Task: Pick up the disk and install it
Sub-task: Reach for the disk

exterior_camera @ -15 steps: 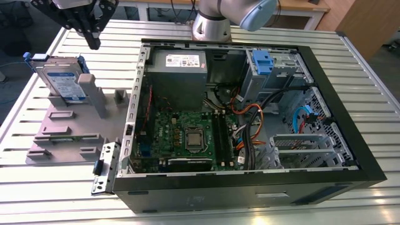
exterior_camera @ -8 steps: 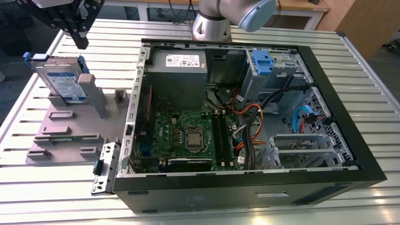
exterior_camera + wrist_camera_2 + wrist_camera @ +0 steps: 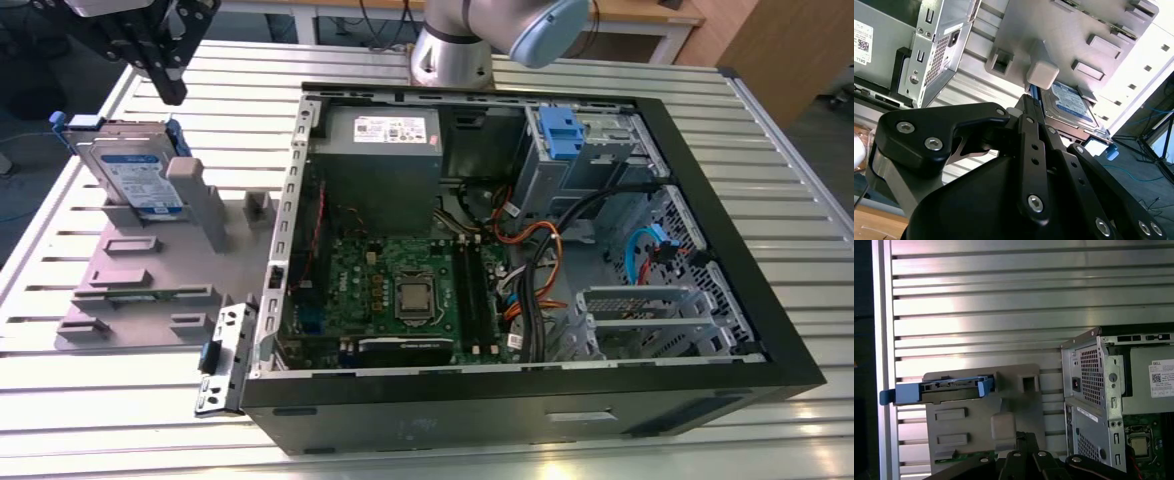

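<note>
The disk stands on edge in a grey holder at the exterior view's left, beside the open computer case. Its white-and-blue label faces out and a blue carrier frames it. My gripper hangs above and just behind the disk, apart from it, shut with nothing in it. In the first wrist view the disk appears as a blue-edged slab on top of the holder, beyond my gripper. The second wrist view has the disk's label past the black linkages.
Inside the case a grey metal bay with a blue latch sits at the back right, next to the grey power supply. Cables and the green motherboard fill the middle. The ribbed aluminium table surrounds everything.
</note>
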Tool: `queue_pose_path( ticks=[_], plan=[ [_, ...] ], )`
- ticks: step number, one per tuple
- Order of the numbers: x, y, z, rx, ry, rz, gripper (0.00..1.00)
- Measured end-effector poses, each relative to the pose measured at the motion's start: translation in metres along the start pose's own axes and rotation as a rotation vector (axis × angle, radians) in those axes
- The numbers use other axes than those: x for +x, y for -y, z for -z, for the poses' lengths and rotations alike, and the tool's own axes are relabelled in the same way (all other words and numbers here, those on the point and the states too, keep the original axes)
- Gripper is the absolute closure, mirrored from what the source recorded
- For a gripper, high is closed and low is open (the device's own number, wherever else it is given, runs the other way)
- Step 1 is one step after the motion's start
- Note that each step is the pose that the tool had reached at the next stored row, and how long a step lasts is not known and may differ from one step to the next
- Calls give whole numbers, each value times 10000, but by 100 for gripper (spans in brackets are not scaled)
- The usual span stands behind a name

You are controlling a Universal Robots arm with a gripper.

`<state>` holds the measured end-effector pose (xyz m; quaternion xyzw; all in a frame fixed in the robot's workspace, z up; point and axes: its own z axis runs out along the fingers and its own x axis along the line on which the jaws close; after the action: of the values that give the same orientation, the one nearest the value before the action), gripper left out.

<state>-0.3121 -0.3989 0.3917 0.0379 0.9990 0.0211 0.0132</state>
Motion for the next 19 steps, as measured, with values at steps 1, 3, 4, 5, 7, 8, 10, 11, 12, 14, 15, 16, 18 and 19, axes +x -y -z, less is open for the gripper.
queue_pose_path(
  ticks=[1,3,4,5,7,8,10,11,12,14,15,16,18,19],
  plan=[
    [6,1,0,0,0,1,89],
    [9,1,0,0,0,0,89],
    [11,1,0,0,0,0,89],
    [13,1,0,0,0,1,89],
    [25,2,0,-1,1,0,89],
    [27,2,0,-1,1,0,89],
    [31,2,0,0,0,0,89],
    [33,2,1,0,0,0,89],
    [35,3,1,0,0,0,89],
    [38,3,1,0,1,1,89],
    [40,3,1,-1,1,0,89],
    [43,3,1,-1,0,0,89],
    [53,4,1,0,0,0,89],
    [64,5,1,0,0,0,89]
  ],
)
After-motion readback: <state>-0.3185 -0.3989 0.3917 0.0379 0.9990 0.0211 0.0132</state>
